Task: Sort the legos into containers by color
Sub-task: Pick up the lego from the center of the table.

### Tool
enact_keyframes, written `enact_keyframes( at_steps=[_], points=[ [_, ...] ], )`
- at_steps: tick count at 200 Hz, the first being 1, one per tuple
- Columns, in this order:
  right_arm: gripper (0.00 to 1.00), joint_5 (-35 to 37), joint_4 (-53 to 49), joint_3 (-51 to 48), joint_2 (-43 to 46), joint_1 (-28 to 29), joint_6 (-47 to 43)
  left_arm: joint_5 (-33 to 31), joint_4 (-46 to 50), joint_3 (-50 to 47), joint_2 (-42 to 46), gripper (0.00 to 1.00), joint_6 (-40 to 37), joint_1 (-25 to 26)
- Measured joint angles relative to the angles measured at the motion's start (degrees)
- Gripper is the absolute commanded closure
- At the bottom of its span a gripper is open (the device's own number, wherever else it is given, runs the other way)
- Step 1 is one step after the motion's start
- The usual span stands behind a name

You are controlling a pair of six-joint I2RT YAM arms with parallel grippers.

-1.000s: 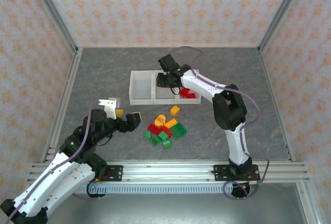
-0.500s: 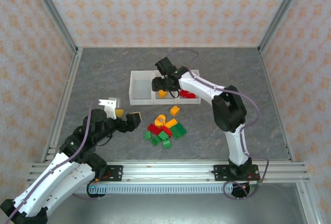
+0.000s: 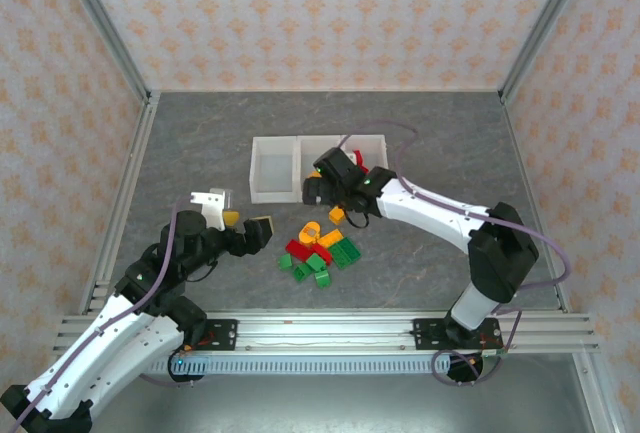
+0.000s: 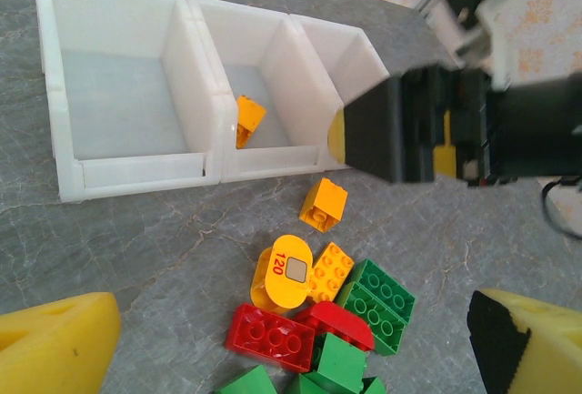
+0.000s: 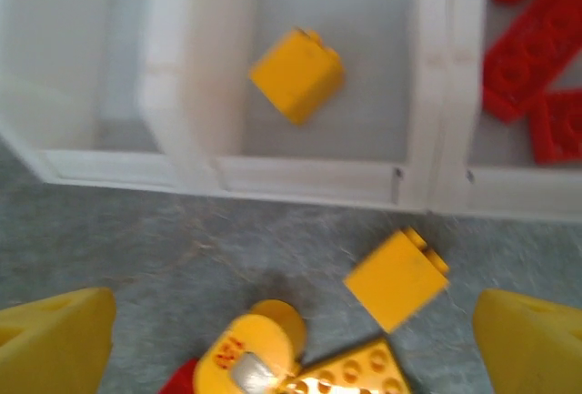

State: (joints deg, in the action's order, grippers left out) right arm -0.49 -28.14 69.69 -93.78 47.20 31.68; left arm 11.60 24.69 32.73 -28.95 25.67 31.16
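Right wrist view has the right tool spread wide and empty over an orange-yellow brick lying loose on the worktop at lower centre, just below the bins; it looks light, stiff and slick, best pinched across flat opposite sides.

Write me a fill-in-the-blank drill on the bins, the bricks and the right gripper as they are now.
1. The middle bin holds exactly ___ orange-yellow brick.
2. The bricks in the right bin are all ___.
3. The right gripper has its jaws ___.
4. The round yellow piece on the table bears the number ___.

Missing words: one; red; open; 120
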Motion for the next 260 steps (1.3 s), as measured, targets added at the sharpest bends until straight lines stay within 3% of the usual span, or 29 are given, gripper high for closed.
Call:
enact_keyframes(
  at_steps=[62,134,218,260],
  points=[
    [0.16,2.34,4.63,-5.44,-3.02,-0.37,5.31,0.2,0.0,0.0,0.33,0.01,-0.02,0.0],
    [0.2,3.67,6.82,-4.42,-11.5,-0.37,5.79,0.28,-0.04,0.0,0.85,0.01,-0.02,0.0],
    [0.53,6.75,7.65,-3.89,-14.14,-0.37,3.45,0.63,-0.02,0.0,0.81,0.01,-0.02,0.0],
    [0.59,7.19,7.65,-3.91,-14.05,-0.31,2.69,1.09,-0.02,0.0,0.76,0.01,-0.02,0.0]
  ],
)
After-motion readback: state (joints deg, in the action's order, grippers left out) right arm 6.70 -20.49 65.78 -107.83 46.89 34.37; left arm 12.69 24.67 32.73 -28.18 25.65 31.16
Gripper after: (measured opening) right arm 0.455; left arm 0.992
